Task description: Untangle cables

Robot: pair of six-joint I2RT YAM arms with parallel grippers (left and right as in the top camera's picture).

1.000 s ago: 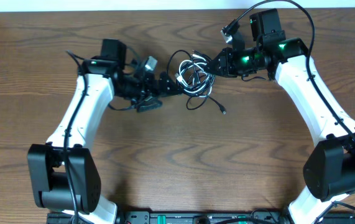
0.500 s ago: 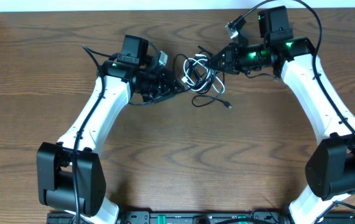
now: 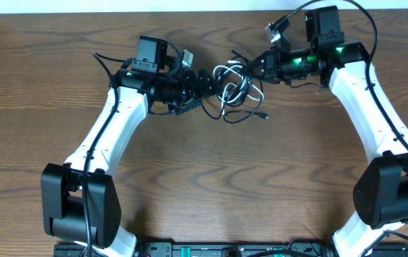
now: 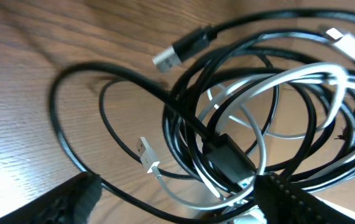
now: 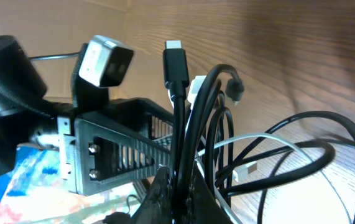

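- Left tool [image 4: 178,186] wide, fingers [image 4: 78,196] either side of the cables [image 4: 239,106] held in the air.
- Right tool [image 5: 178,186] clamped on the cables, one black plug [image 5: 174,53] upright.

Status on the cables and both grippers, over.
Right gripper shut on the cables. Left gripper open, straddling them. Black and white strands knotted together above the table. Nothing blocking.
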